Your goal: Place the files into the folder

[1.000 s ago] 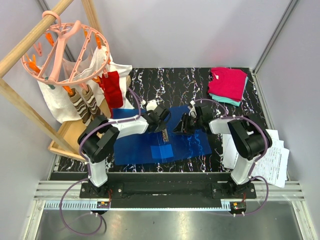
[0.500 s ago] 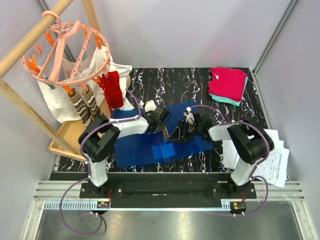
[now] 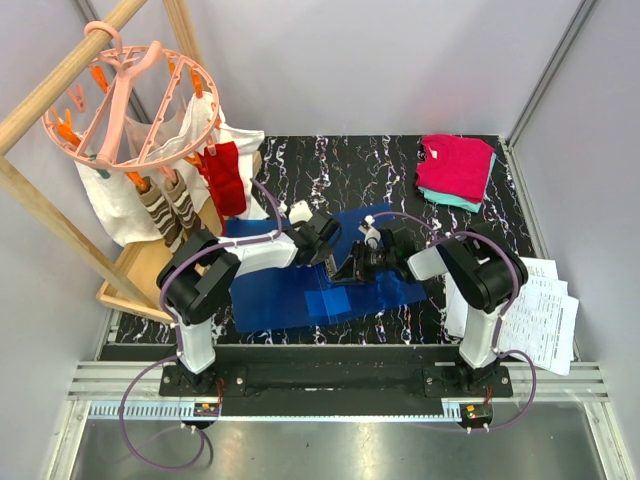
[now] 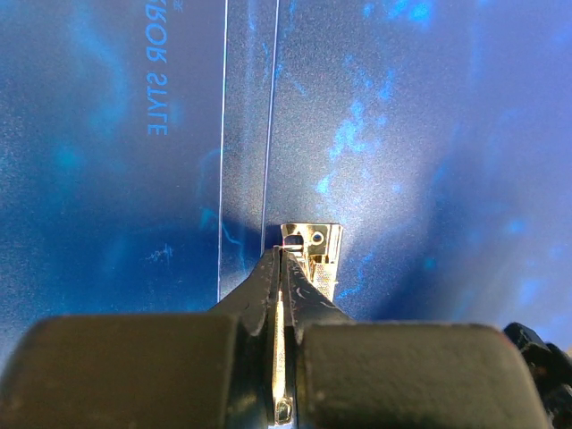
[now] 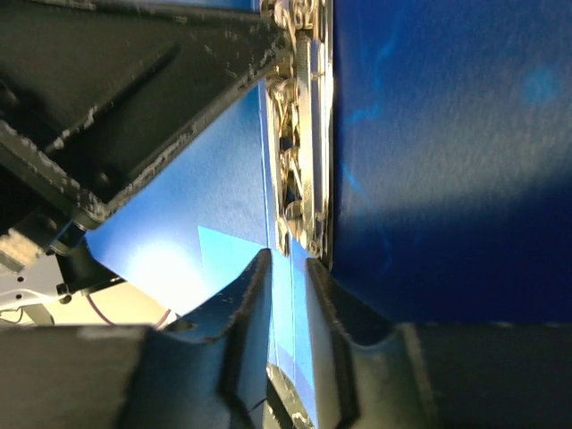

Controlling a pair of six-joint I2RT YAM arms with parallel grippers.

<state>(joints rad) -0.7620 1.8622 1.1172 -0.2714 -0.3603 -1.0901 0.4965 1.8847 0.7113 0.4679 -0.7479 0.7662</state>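
Note:
The blue folder (image 3: 300, 285) lies spread open on the black marbled table. Its clear spine strip (image 4: 243, 134) runs down the middle with a metal clip (image 4: 315, 243) on it. My left gripper (image 3: 328, 256) is shut on a thin metal part of that clip, as the left wrist view (image 4: 282, 257) shows. My right gripper (image 3: 352, 270) faces it from the right, its jaws a narrow gap apart astride the strip's edge (image 5: 288, 268), just below the clip (image 5: 300, 161). The files (image 3: 545, 318), white printed sheets, lie at the table's right edge beside the right arm.
Pink and teal folded clothes (image 3: 457, 168) lie at the back right. A wooden rack with a pink peg hanger (image 3: 130, 100) and hanging garments (image 3: 225, 178) stands at the left, close to the folder's far left corner.
My right gripper has slid left and nearer along the folder until it sits against the left gripper, its jaws narrower. The left gripper has shut on the clip and stayed in place.

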